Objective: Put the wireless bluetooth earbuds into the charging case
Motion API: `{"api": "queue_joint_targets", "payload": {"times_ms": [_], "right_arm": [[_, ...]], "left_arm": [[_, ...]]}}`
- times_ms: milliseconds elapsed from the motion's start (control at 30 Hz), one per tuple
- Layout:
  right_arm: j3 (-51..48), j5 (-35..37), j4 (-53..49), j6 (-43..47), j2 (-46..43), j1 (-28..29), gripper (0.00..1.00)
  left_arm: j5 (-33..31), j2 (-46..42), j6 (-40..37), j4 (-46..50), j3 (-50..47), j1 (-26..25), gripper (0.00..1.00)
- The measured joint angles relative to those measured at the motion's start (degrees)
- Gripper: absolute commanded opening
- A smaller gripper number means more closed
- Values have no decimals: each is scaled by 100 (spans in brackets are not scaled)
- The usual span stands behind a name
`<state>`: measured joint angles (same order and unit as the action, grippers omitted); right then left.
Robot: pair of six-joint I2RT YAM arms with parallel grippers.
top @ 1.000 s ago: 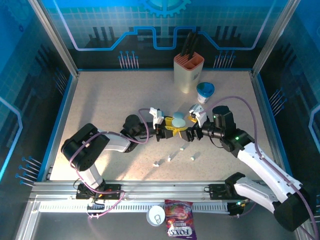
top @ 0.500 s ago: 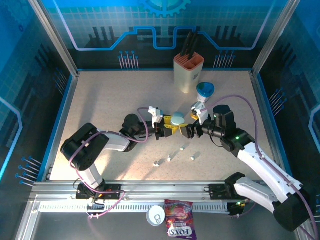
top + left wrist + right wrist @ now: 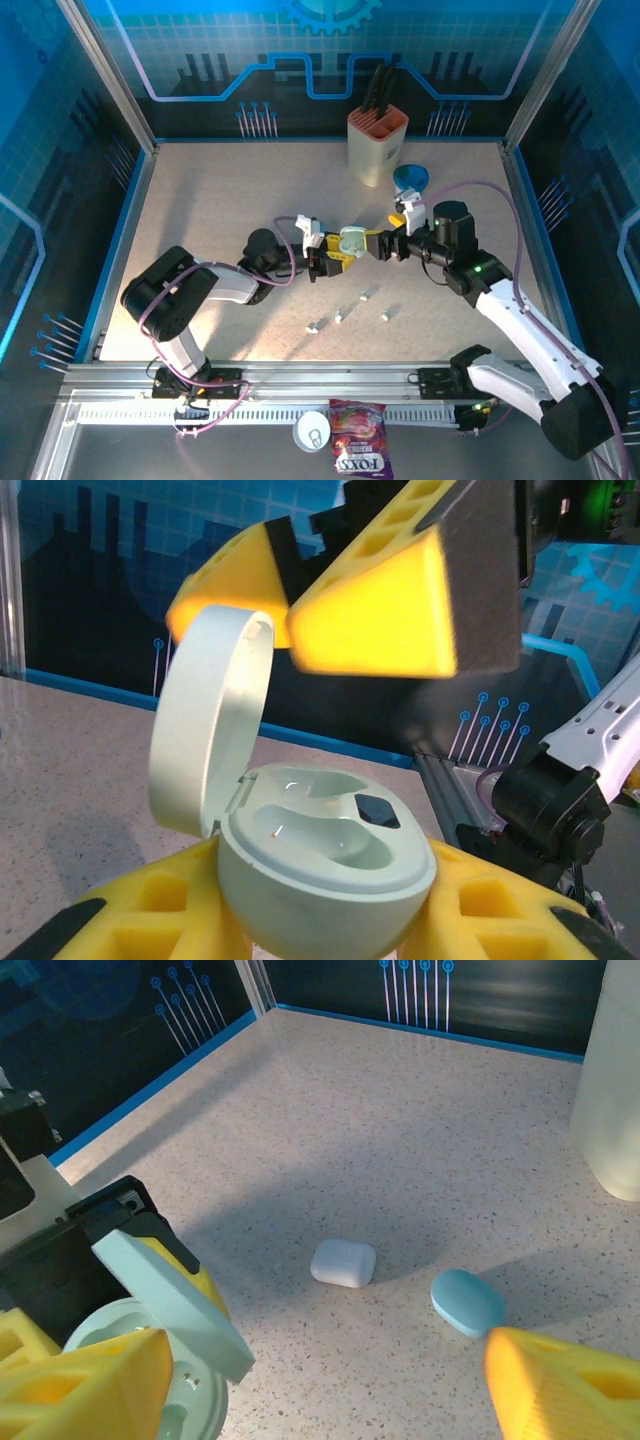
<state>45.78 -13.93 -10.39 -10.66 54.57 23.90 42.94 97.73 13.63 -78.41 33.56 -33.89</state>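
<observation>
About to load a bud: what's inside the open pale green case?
The pale green case shows two moulded wells with no bud visible, plus a small dark patch at the right. The well floors nearest the camera are hidden by the rim.

Left hand [image 3: 318, 925] clamps mint case [image 3: 325, 865], lid [image 3: 205, 720] open upright.

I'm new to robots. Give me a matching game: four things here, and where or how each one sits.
1 pale green case
2 white case
3 knife block
4 loose earbuds

A standing at the table's far edge
B lid open, gripped by the left pincer
C scattered on the near side
D lying closed on the table

Pairs: 1-B, 2-D, 3-A, 4-C
</observation>
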Motion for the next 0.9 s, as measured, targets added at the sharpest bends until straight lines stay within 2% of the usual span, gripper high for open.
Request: {"api": "queue_joint_targets", "payload": {"times_ms": [133,300,533,667,800,900], "right_arm": [[-4,-94,-74,-323,-463,-140,90],[-337,-417,-90,-852,-780,-551,87],[-691,-382,-837,-1158,-271,-599,81],[-516,245,-1532,-997,289,-94,82],[-4,1025,-2238,-629,1150,688,83],[396,1639,-2608,-354,1694,1233,79]], "left_arm": [[-4,-28,2,7,-96,166,29],[-20,-107,4,4,-105,400,29],[-22,-153,149,4,-105,837,29],[-61,-164,149,2,-120,1110,29],[-66,-166,149,7,-162,1541,29],[-68,-199,151,9,-195,1851,29]]}}
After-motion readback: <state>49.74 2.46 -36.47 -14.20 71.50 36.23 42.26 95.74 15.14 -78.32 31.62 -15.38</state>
